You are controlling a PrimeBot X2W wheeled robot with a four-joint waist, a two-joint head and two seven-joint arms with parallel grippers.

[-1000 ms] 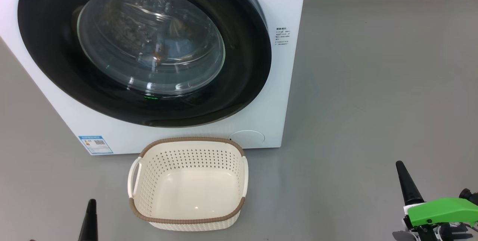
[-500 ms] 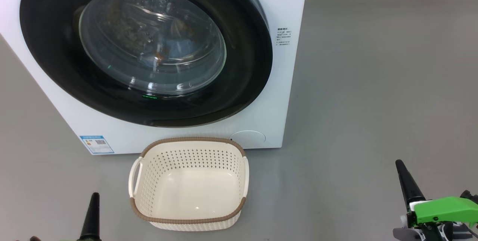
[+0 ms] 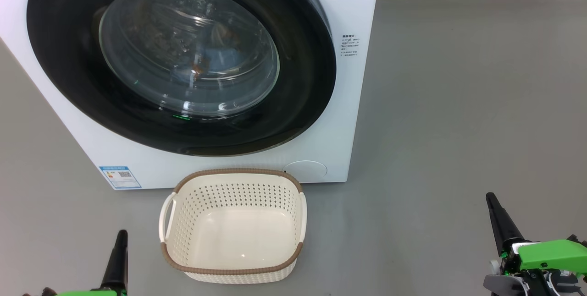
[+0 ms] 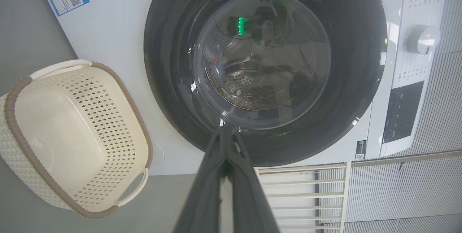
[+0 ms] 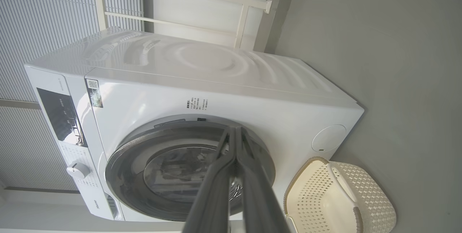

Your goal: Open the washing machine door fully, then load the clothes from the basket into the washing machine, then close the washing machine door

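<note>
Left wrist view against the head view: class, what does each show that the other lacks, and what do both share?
Left wrist, not head: the control dial and a white rack. Head, not left wrist: the right gripper, shut. Both: the closed washing machine door, the empty basket and the shut left gripper.

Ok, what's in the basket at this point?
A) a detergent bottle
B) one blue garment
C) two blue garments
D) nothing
D: the basket shows only its own bare cream bottom in the head view, and the left wrist view shows the same.
</note>
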